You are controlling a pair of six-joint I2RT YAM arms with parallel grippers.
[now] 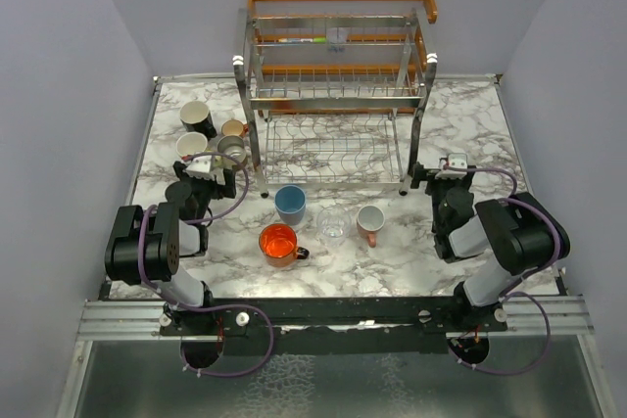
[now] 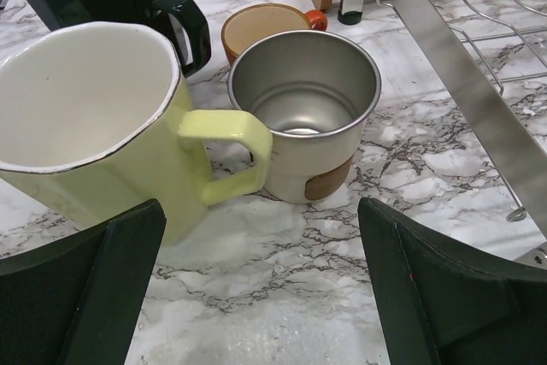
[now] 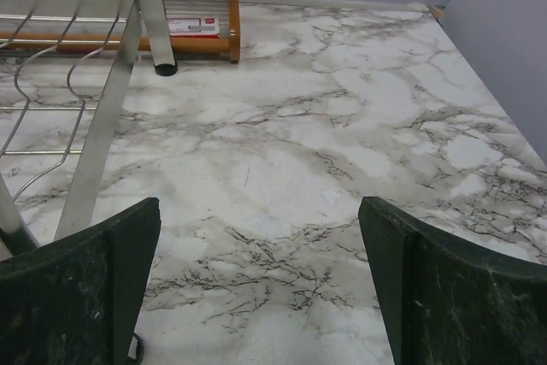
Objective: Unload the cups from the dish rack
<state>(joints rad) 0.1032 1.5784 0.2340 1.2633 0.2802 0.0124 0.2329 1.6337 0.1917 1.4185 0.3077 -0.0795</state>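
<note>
The dish rack (image 1: 333, 75) stands at the back centre; I see no cup in it. On the table to its left stand a black mug (image 1: 197, 116), a small orange-red cup (image 1: 233, 128), a pale yellow mug (image 1: 191, 147) and a tan cup with a steel inside (image 1: 231, 149). In front of the rack stand a light blue cup (image 1: 290, 204), a bright orange mug (image 1: 278, 243), a clear glass (image 1: 332, 224) and a white mug with a pink handle (image 1: 370, 223). My left gripper (image 2: 261, 297) is open and empty just short of the yellow mug (image 2: 85, 126) and the tan cup (image 2: 303, 113). My right gripper (image 3: 261, 297) is open and empty over bare marble.
The rack's steel leg (image 3: 154, 14) and lower wire shelf (image 3: 51, 83) lie left of my right gripper. The rack frame (image 2: 461, 83) runs along the right of my left gripper. A thin pen-like item (image 1: 302, 39) lies on the upper tier. Grey walls close in the table.
</note>
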